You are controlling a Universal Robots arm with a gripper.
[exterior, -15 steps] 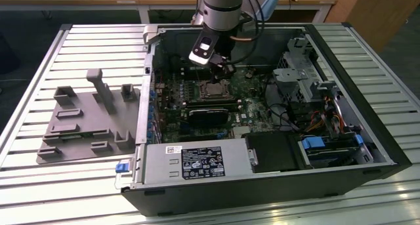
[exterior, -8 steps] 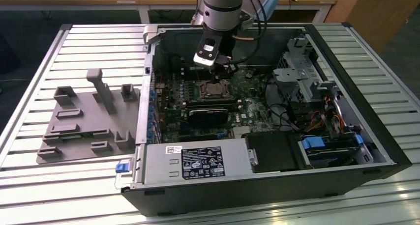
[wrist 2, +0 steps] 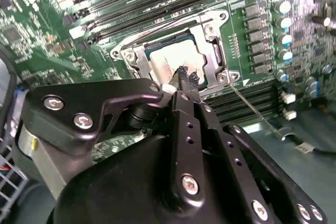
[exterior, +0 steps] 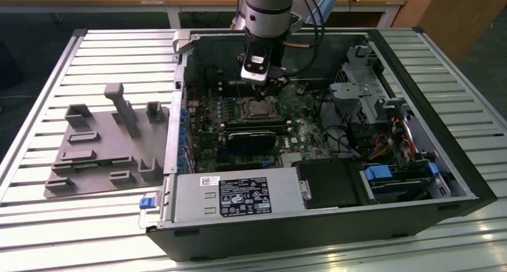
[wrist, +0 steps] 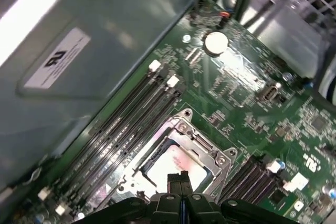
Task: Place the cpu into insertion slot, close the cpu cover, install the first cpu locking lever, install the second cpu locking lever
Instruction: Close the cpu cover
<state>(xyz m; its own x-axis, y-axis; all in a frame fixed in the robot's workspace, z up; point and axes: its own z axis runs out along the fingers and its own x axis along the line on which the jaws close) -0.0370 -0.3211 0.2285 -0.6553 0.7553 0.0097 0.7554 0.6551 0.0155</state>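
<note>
Cpu (wrist 2: 174, 56) sits in the socket on the motherboard (wrist 2: 47, 40). The cpu cover (wrist 2: 211, 34) looks folded down around it. Gripper (wrist 2: 185, 74) fingers are pressed together, empty, with the tips just over the cover's edge. One locking lever (wrist 2: 257, 114) sticks out, apparently unlatched, so the levers look undone.

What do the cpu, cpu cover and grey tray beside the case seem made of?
The cpu top looks like dull grey metal, matte with soft glare. The cpu cover looks like bare bright metal, perhaps steel: sharp glints at edges. The grey tray seems plastic: even matte, no shine.
</note>
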